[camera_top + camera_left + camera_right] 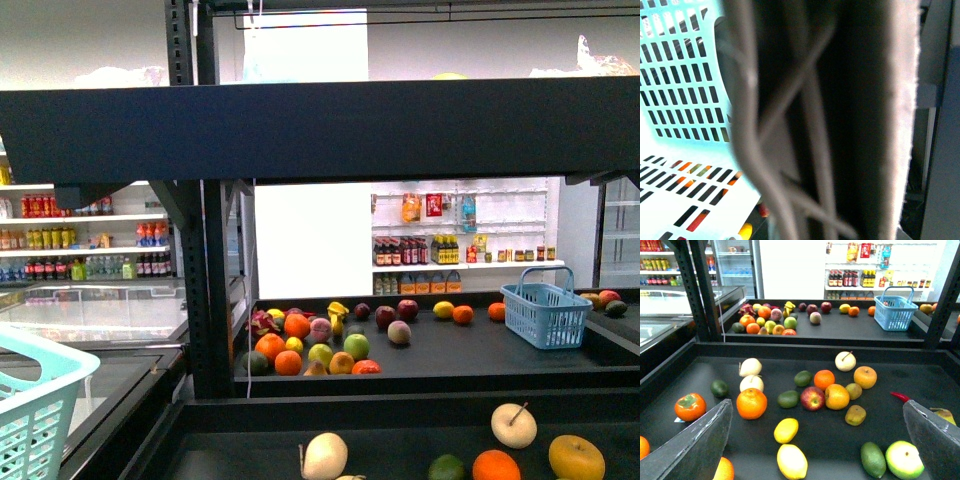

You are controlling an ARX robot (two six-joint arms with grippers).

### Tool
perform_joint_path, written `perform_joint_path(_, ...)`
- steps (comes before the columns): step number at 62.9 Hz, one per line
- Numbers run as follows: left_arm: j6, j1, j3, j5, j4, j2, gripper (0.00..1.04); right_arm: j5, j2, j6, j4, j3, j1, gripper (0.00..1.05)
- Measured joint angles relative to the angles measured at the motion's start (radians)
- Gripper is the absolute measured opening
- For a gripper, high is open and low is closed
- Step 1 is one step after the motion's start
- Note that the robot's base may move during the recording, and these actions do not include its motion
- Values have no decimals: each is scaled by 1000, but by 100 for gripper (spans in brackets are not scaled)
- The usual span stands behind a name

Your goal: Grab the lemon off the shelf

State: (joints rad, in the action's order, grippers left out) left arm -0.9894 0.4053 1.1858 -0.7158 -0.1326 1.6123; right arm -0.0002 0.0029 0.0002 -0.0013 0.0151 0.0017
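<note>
Shop racks stand behind; on the black shelf, the lemon lies near the deck's front edge, beside a paler yellow fruit. The right claw gapes wide and empty: centre over the lemon and descend without nudging its neighbour.

Grocery shop: black display shelf carries loose fruit on dark decks, blue shopping basket on its rear deck. Behind shelf, white wall racks stocked with bottled drinks, jars. Turquoise basket left of shelf.
</note>
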Motion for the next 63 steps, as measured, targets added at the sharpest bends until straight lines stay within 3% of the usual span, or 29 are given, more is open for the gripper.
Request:
perform_joint_path(17,158,-163,-109,-137,34,-144,11,0,0,0,0,0,0,102)
perform_joint_path(24,186,-279,-150,-194,13,-179,11,0,0,0,0,0,0,102)
perform_joint_path(43,329,-555,-160,-140,55,-143,11,0,0,0,0,0,0,102)
perform_joint_path(63,350,-726,-126,-86,48,-11,11,0,0,0,0,0,0,102)
